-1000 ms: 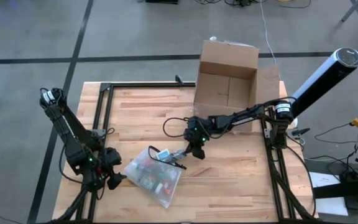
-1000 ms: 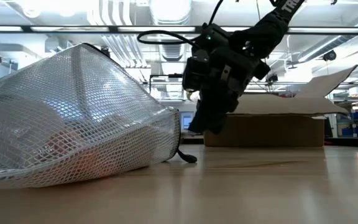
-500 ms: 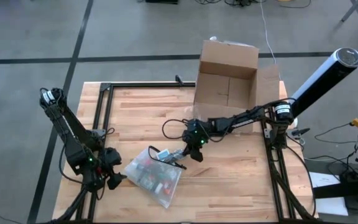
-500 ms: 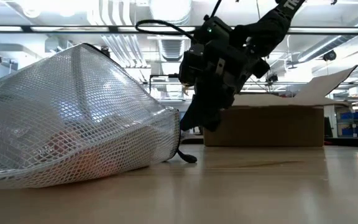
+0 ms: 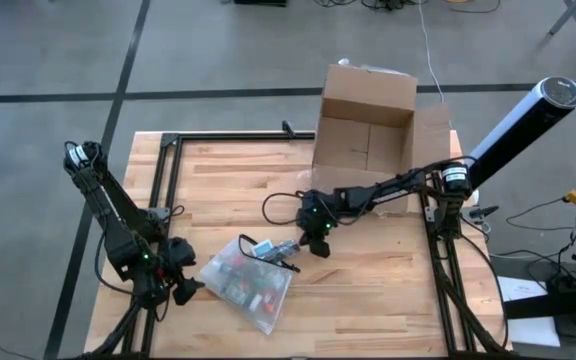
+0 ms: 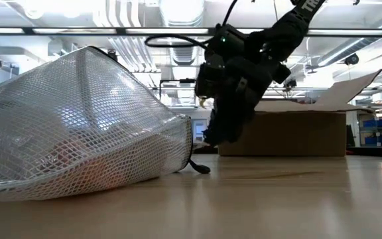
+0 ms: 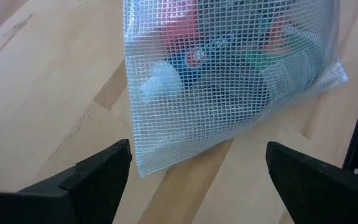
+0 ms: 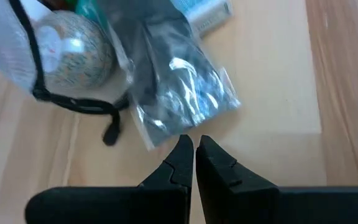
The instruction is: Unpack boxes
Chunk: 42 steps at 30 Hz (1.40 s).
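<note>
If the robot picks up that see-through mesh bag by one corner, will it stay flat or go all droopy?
Probably droopy. The mesh bag looks like soft netting and sags over the lumpy things inside. Those things would likely slide to the lowest corner, since they look loose. It may also feel slippery, because the mesh looks shiny where the open left gripper faces it.

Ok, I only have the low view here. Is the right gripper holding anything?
Observer: No. The right gripper is shut on nothing, pointing at a clear packet that lies at the mouth of the mesh pouch.
Operator: Where is the left one?
Observer: The left gripper is open, facing the pouch's other end.
Operator: Anything inside the box?
Observer: From above, the box shows only its bare cardboard floor.
</note>
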### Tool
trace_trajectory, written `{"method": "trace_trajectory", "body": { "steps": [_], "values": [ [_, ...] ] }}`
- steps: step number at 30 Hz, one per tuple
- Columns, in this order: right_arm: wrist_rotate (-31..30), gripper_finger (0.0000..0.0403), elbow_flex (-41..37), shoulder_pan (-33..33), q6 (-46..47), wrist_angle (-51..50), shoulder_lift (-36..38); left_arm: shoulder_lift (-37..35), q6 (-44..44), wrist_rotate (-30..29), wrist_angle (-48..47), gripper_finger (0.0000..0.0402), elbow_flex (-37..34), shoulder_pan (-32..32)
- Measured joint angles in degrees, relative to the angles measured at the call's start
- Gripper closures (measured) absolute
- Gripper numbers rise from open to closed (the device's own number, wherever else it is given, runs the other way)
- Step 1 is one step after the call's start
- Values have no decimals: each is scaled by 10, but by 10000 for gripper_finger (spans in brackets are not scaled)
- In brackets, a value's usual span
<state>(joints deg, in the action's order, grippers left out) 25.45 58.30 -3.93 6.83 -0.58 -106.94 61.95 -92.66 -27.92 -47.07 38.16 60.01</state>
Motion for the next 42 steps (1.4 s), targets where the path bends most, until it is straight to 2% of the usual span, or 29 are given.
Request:
{"method": "trace_trajectory", "body": {
  "steps": [7, 14, 21, 27, 35, 42],
  "values": [
    [5, 403, 52, 14, 0, -2, -29, 1, 7, 2, 31, 49, 1, -5],
    [36, 403, 127, 33, -14, -31, -84, 15, 0, 30, 52, 49, 1, -5],
    [56, 403, 162, 33, -20, -35, -88, 21, -9, 31, 60, 49, 1, -6],
    [64, 403, 175, 30, -23, -44, -81, 21, -9, 31, 59, 49, 1, -6],
    [29, 403, 174, 1, -50, -90, -88, 21, -11, 33, 62, 49, 1, -6],
    [29, 403, 174, -2, -56, -78, -119, 48, 5, 81, 105, 49, 1, -6]
  ]
}}
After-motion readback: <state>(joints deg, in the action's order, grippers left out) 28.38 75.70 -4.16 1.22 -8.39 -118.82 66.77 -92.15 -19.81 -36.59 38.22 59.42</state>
